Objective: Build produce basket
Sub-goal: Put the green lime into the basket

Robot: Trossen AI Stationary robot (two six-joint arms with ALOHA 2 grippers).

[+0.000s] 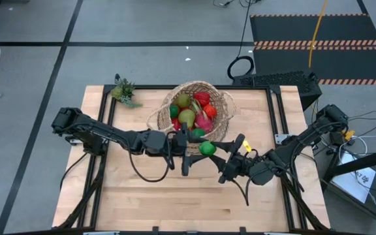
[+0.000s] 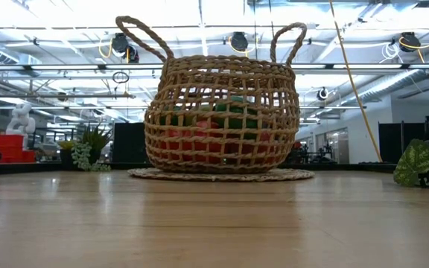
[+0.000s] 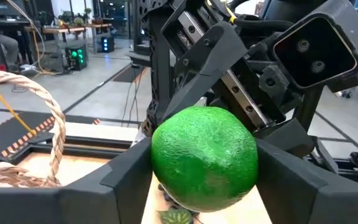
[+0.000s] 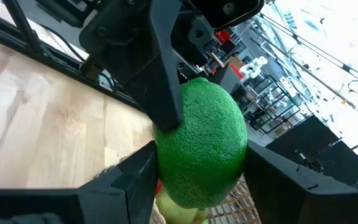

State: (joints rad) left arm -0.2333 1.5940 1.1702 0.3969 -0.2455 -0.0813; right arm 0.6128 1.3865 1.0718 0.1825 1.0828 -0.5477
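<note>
I am looking down on a pale wooden table [image 1: 175,196] standing on a grey floor crossed with dark tape lines, with a hazard-striped mat [image 1: 318,39] at the upper right of the frame. The basket [image 1: 222,108] is sitting at the upper centre of the table, holding the produce [image 1: 191,111] in reds and greens. A small green spiky plant [image 1: 124,91] is lying near the table's upper left corner.

Just below the basket, both arms are meeting over one green lime [image 1: 207,148]. The left gripper [image 1: 198,147] is reaching in from the left and the right gripper [image 1: 224,153] from the right, and both sets of fingers are pressing against the lime's sides.

At table height, the basket is resting on a flat woven mat [image 2: 222,175], with bright ceiling lights and workshop shelving behind it.
</note>
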